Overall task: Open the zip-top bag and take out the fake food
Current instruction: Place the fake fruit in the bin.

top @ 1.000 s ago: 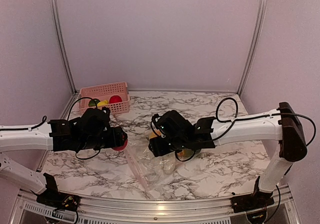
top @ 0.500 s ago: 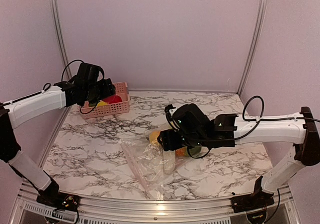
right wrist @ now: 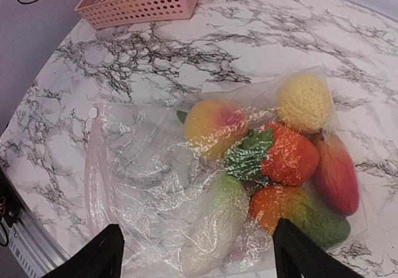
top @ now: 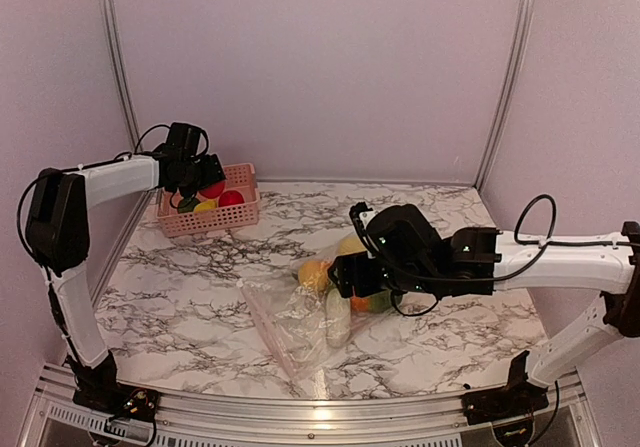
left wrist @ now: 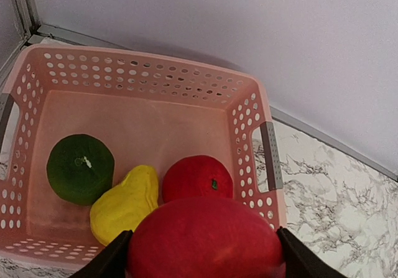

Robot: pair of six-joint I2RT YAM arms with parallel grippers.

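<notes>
Looking from the top camera, the left claw (top: 197,175) hangs over the pink basket (top: 240,212) at the back left corner of the bench (top: 200,287), pinching a red fruit (top: 212,189), while the right claw (top: 345,279) is well above the bag (top: 285,317), which lies near the middle of the bench with most of the food (top: 314,272) inside it. The arms are well apart, so nothing steadies the bag if the right claw pulls it; the thin film may slide on the smooth marble. In the left wrist view the red fruit fills the space between the fingers (left wrist: 109,262) and sits above the near side of the basket, where a green piece (left wrist: 81,168), a yellow pear (left wrist: 124,204) and a smaller red piece (left wrist: 198,178) lie. Let go from here, it may strike these pieces or the rim and bounce out, as it is round. In the right wrist view the right claw is spread wide with nothing between its jaws, the bag directly below. The zip strip (right wrist: 92,166) runs along the left edge, far from the pile of food; I cannot tell if it is open. A grip taken in the middle may catch film and food together, or the crinkly plastic may slip out.
</notes>
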